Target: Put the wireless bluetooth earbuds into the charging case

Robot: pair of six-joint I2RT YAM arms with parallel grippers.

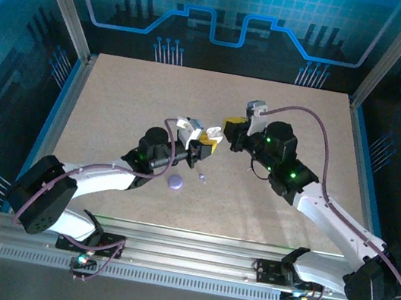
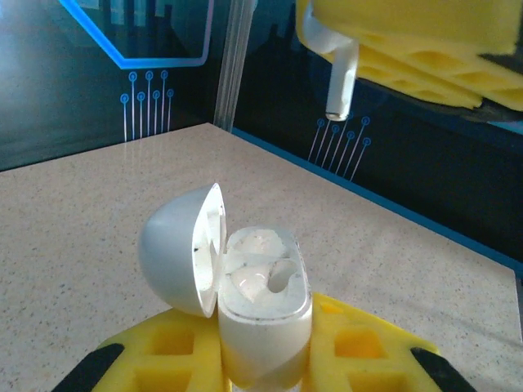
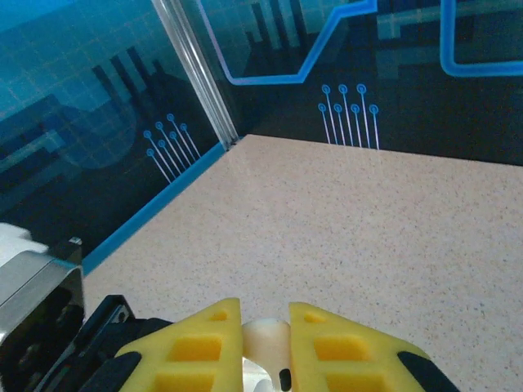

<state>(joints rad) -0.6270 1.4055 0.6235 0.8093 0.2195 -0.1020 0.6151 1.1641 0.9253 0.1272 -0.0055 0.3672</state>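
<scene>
Open charging case (image 2: 263,322) being clenched by left gripper (image 2: 263,363); earbud (image 2: 341,77), stem down, being pinched at its one o'clock by right gripper (image 3: 265,343).

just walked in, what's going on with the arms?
The left hand holds a white charging case with its lid open. The right hand grips a white earbud, apart from the case and not yet inserted. A purple disc and a tiny purple bit lie on the table.
</scene>
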